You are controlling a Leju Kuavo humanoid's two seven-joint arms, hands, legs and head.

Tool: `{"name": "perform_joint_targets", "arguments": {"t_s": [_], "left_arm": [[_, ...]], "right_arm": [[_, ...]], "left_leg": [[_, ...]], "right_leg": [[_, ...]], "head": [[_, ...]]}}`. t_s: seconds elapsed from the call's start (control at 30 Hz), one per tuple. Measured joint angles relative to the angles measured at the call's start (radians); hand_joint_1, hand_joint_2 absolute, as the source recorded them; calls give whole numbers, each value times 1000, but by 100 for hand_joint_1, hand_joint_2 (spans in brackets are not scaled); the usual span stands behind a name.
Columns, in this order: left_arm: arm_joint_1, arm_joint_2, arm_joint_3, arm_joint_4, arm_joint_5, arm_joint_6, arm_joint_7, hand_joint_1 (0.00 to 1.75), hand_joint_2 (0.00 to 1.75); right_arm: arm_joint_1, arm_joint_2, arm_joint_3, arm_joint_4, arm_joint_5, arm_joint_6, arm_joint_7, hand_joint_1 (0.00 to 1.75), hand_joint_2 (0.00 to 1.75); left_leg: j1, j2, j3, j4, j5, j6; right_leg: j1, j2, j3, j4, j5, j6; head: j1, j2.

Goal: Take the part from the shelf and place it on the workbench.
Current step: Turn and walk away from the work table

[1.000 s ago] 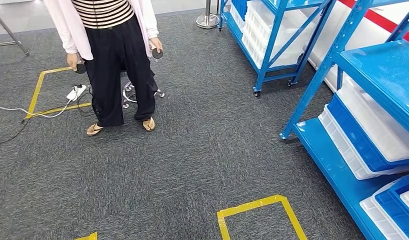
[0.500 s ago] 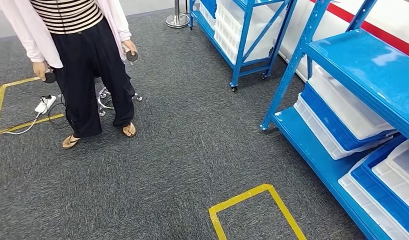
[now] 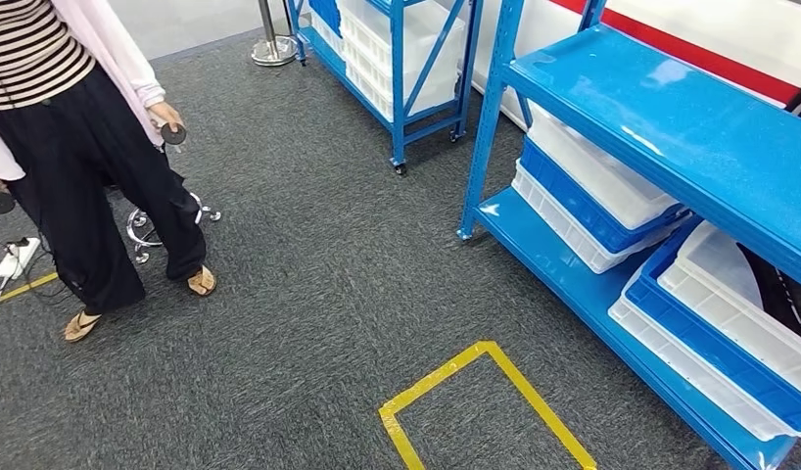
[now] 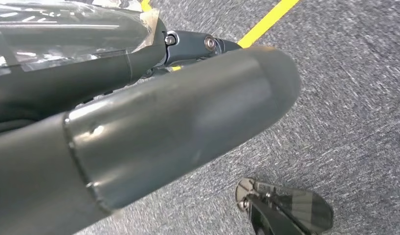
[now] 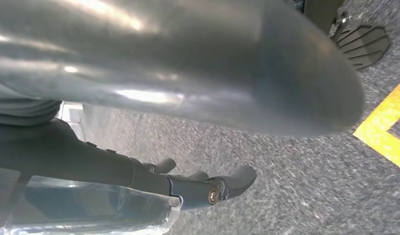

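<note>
The left hand (image 4: 154, 112) is seen hanging over grey carpet (image 3: 308, 294), nothing held, fingers extended. The right hand (image 5: 188, 98) is likewise seen empty, fingers apart. A blue shelf (image 3: 661, 127) is noted at right, stacked with white and blue bins (image 3: 583, 196); the part cannot be made out. A person (image 3: 73, 166) is observed at left, yellow floor tape (image 3: 475, 382) in between.

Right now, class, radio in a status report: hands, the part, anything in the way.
Left hand, right hand hang over carpet, holding nothing. Blue shelf ahead right, bins on it; part not made out. Person stands left, apart from shelf.
</note>
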Motion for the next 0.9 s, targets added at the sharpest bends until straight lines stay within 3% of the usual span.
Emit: {"name": "perform_joint_targets", "arguments": {"t_s": [0.03, 0.07, 0.13, 0.17, 0.2, 0.27, 0.33, 0.4, 0.47, 0.5, 0.53, 0.57, 0.6, 0.67, 0.73, 0.8, 0.83, 0.9], "left_arm": [[1, 1, 0, 0, 0, 0, -1, 0, 0], [1, 2, 0, 0, -1, -1, -1, 0, 0], [1, 4, 0, 0, -1, -2, -4, 0, 0], [1, 5, 0, 0, -1, -3, -5, 0, 0], [1, 6, 0, 0, -1, -3, -6, 0, 0], [-2, 6, 0, 0, -1, -3, -7, 0, 0], [-4, 4, 0, 0, -1, -4, -8, 0, 0], [-3, 4, 0, 0, 0, -3, -9, 0, 0], [-1, 4, 0, 0, 3, -3, -10, 0, 0], [-1, 4, 0, 0, 5, -3, -10, 0, 0], [-1, 4, 0, 0, 6, -3, -11, 0, 0], [-1, 4, 0, 0, 8, -3, -11, 0, 0], [-1, 4, 0, 0, 9, -2, -12, 0, 0], [0, 4, 0, 0, 10, -1, -13, 0, 0], [0, 4, 0, 0, 10, 1, -14, 0, 0], [-1, 4, 1, 0, 10, 2, -14, 0, 0], [-2, 4, 1, 0, 10, 2, -14, 0, 0], [-3, 4, 1, 0, 10, 2, -16, 0, 0]], "right_arm": [[1, 0, 0, 0, 0, 0, 0, 0, 0], [2, 0, 0, 0, -1, 0, -1, 0, 0], [1, 1, 0, 0, 0, 0, -2, 0, 0], [-1, 2, 0, 0, 1, -1, -3, 0, 0], [-2, 2, 0, 0, 2, -2, -3, 0, 0], [0, 3, 0, 0, 3, -3, -3, 0, 0], [5, 2, 0, 0, 5, -4, -4, 0, 0], [3, 2, 0, 0, 6, -5, -5, 0, 0], [0, 3, 0, 0, 9, -5, -6, 0, 0], [0, 4, 0, 0, 11, -5, -6, 0, 0], [2, 3, 0, 0, 12, -5, -6, 0, 0], [4, 3, 0, 0, 13, -5, -6, 0, 0], [5, 2, 0, 0, 14, -5, -6, 0, 0], [2, 1, 0, 0, 15, -5, -6, 0, 0], [-2, 1, 0, 0, 16, -5, -6, 0, 0], [-2, 1, 0, 0, 16, -5, -6, 0, 0], [-1, 1, 0, 0, 16, -5, -6, 0, 0], [-1, 0, -1, 0, 15, -5, -6, 0, 0]], "left_leg": [[0, -2, -7, 2, 15, 2], [0, -5, 5, -36, 49, 5], [2, -41, 56, -173, 127, 11], [3, -58, 77, -227, 152, 12], [2, -72, 88, -260, 163, 14], [-3, -63, 91, -272, 163, 22], [-4, -44, 94, -282, 169, 38], [-4, -19, 97, -289, 173, 52], [-7, 9, 97, -289, 172, 57], [-8, 22, 96, -289, 171, 56], [-8, 33, 96, -289, 170, 56], [-8, 44, 97, -289, 169, 54], [-8, 54, 99, -289, 168, 52], [-12, 72, 105, -288, 162, 43], [-15, 89, 114, -287, 155, 30], [-10, 103, 124, -287, 148, 17], [-7, 94, 125, -279, 140, 10], [-2, 49, 99, -210, 91, 0]], "right_leg": [[1, 14, 2, 0, 0, 0], [2, 27, 4, 1, -1, 0], [4, 54, 3, 4, -2, 2], [7, 66, 0, 6, -3, 5], [9, 76, -6, 7, -4, 9], [10, 93, -17, 5, -4, 22], [7, 71, -29, 22, -12, 30], [6, 18, -71, 108, -56, 27], [4, -8, -139, 241, -114, 25], [2, -11, -161, 284, -127, 30], [1, -14, -163, 290, -124, 37], [0, -19, -143, 255, -106, 46], [0, -32, -106, 186, -79, 54], [3, -75, -36, 50, -31, 58], [10, -94, -15, 5, -12, 44], [8, -73, -11, 3, -7, 29], [4, -62, -8, 1, -5, 23], [-5, -43, 0, -2, 1, 9]], "head": [[0, 0], [0, 0], [-1, 0], [0, 0], [0, 0], [1, 0], [1, 0], [5, 0], [7, 0], [7, 0], [7, 0], [7, 0], [7, 0], [7, 0], [6, 0], [5, 0], [5, 0], [4, 0]]}}
